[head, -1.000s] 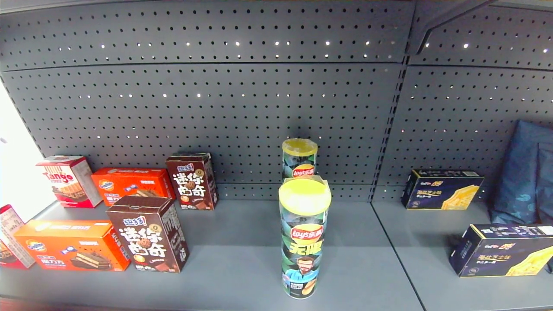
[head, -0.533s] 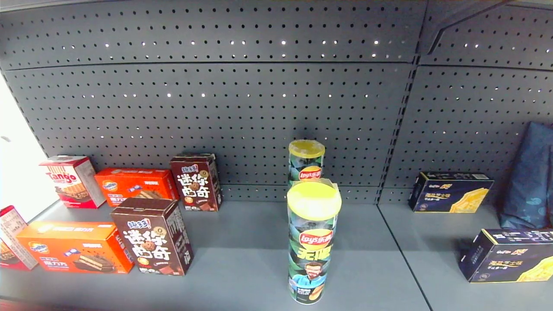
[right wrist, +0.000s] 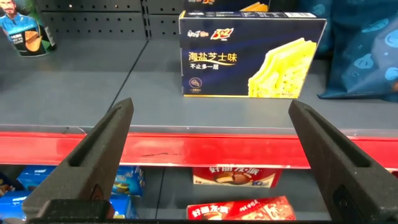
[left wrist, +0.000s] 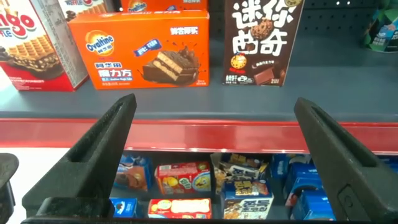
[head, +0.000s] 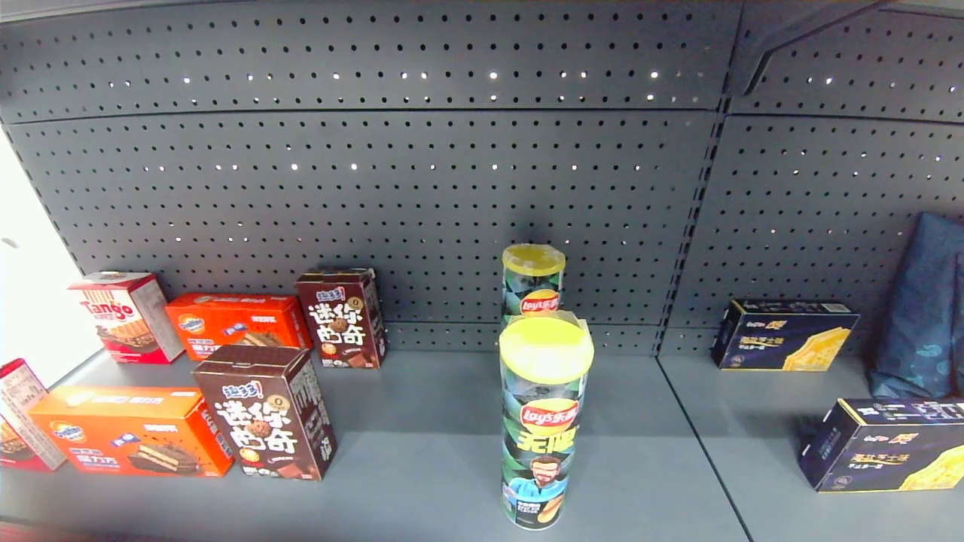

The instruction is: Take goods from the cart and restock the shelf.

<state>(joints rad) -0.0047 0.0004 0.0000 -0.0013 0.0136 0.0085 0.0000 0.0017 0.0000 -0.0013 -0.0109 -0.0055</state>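
On the grey shelf [head: 422, 452] two green chip cans with yellow lids stand in line, one at the front [head: 546, 421] and one at the back [head: 533, 282]. My left gripper [left wrist: 211, 162] is open and holds nothing. It hangs in front of the red shelf edge [left wrist: 199, 134], facing an orange cake box [left wrist: 140, 50] and a brown cookie box [left wrist: 264, 40]. My right gripper [right wrist: 208, 168] is also open with nothing in it, before the shelf edge [right wrist: 205, 149] and facing a dark blue cracker box [right wrist: 252, 56].
On the left stand two red-and-white wafer boxes [head: 124, 316], two orange boxes [head: 128, 429] and two brown boxes [head: 263, 410]. Two dark blue boxes [head: 889, 444] and a blue bag [head: 922, 309] sit on the right. The lower shelf holds several packs [left wrist: 186, 180].
The whole head picture has shifted slightly right and down since a second ago, so the camera moved. The goods on the shelf keep their places.
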